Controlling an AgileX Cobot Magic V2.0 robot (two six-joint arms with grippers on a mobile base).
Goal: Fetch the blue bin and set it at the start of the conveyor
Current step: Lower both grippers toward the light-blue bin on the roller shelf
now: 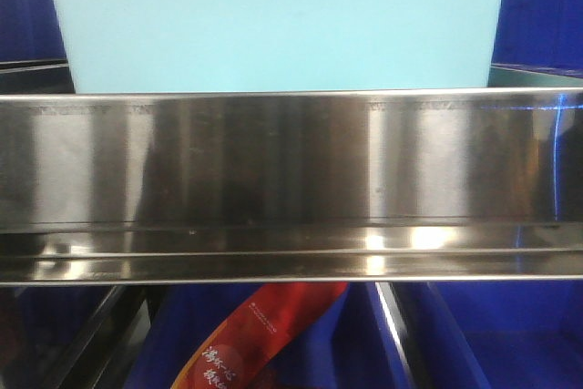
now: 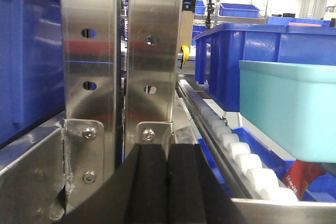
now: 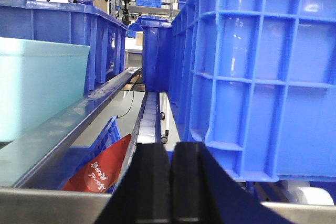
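In the front view, the bin (image 1: 273, 25) sits on the steel shelf (image 1: 291, 161) at the top of your picture. Its base is hidden behind the shelf's front lip. Dark blue crates (image 1: 547, 6) stand on either side of it and under the shelf. A red packet (image 1: 264, 334) with lettering shows below the shelf, near the middle.

In the left wrist view, you see the left gripper (image 2: 168, 153) at the bottom edge, its black fingers pressed together with nothing between them. Two slotted steel uprights (image 2: 121, 51) stand just ahead of it. The bin is on the right, apart from the gripper, with a blue crate (image 2: 252, 51) just behind it. A row of white rollers (image 2: 231, 145) runs away from you between the uprights and the bin, lower than the bin.

In the right wrist view, the right gripper (image 3: 171, 153) is at the bottom, its fingers likewise pressed together and empty. The bin is at the left, beyond a steel rail (image 3: 63, 129). A big crate (image 3: 262, 77) fills the right side, near the gripper. The packet lies low down, left of the fingers.
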